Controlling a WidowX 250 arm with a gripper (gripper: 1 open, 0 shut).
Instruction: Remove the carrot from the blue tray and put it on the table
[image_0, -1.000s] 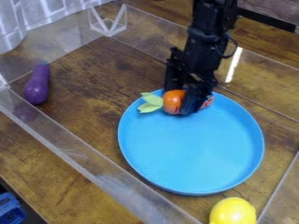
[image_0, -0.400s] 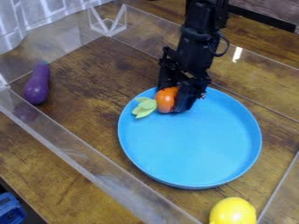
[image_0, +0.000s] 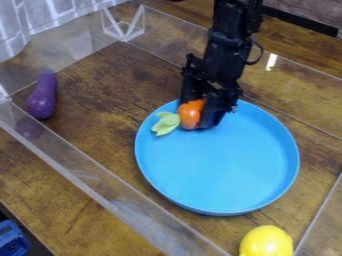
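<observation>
Wooden table (image_0: 107, 140) holds the blue tray (image_0: 227, 170); fingers (image_0: 203, 112) pinching the carrot (image_0: 193, 115) at its rim

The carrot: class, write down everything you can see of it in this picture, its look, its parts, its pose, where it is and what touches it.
The carrot is a small, stubby orange toy, plastic by its look, with a pale green leafy top that points left, just inside the rim of the blue tray. It lies at the tray's far left edge. The black gripper comes down from above, shut on its orange body, and hides its right end. Whether it rests on the tray or is lifted just clear cannot be told.
</observation>
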